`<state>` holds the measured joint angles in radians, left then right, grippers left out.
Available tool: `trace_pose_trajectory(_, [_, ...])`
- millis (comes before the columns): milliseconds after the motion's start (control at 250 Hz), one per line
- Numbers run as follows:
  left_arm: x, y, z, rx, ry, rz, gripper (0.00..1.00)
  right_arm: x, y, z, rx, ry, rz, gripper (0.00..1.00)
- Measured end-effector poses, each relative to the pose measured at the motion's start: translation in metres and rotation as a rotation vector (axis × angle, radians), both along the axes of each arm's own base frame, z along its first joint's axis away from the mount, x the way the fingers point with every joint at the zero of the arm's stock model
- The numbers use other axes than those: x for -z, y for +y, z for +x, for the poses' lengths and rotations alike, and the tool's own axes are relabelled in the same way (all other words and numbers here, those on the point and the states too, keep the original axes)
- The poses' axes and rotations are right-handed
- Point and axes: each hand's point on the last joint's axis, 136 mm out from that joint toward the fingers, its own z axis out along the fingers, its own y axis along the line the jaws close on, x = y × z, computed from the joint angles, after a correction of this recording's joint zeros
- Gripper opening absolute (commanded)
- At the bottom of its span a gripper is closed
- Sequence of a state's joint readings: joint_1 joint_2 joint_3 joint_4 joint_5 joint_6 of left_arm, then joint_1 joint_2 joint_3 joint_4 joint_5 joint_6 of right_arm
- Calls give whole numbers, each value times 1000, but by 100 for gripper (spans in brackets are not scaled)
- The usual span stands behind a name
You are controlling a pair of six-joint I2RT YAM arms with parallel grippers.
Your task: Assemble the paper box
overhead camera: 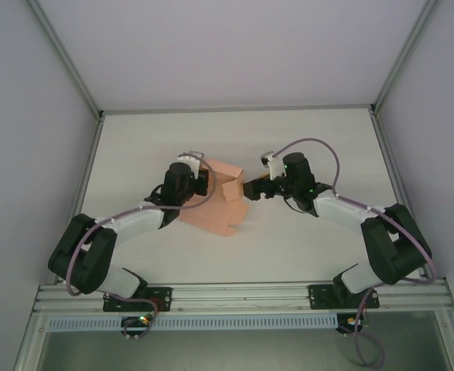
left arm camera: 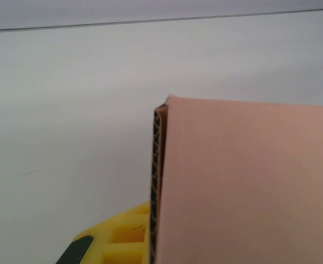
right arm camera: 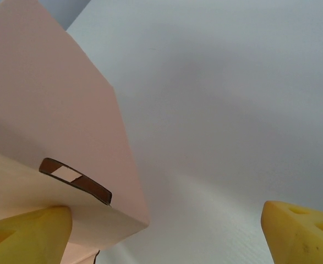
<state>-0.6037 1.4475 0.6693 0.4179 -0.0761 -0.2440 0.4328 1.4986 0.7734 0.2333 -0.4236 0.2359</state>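
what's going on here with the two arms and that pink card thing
Two robot arms are assembling a paper box of salmon-pink card in the middle of the table. The left gripper is shut on a panel at the box's far left side. The right gripper is open wide at the box's right side, with one finger right by the card below a small slot and the other well clear. The box looks partly folded, not yet finished.
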Motion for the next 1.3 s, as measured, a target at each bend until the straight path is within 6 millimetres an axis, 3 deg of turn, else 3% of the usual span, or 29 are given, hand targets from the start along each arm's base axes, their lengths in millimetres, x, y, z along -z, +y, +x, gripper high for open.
trace_pose_trajectory(268, [1, 4, 2, -28, -9, 46, 0, 8, -7, 4, 49, -16, -62, 90])
trace_pose_trajectory(559, [-7, -11, -2, 15, 1, 42, 0, -7, -17, -23, -42, -77, -174, 81])
trace_pose_trajectory(755, [-1, -17, -5, 50, 23, 36, 0, -10, -11, -33, -126, -79, -185, 79])
trace_pose_trajectory(958, [-5, -24, -7, 61, 20, 28, 0, -18, 5, -17, -148, -96, -168, 77])
trace_pose_trajectory(1078, [-10, -29, -4, 49, 16, 24, 0, -13, 15, -8, -131, -94, -183, 63])
trace_pose_trajectory(1158, [-13, -32, -3, 43, 8, 24, 0, -10, 18, 0, -74, -98, -221, 42])
trace_pose_trajectory(1302, [-10, -31, -3, 17, 17, 52, 0, -11, 7, 15, 66, -125, -298, 30])
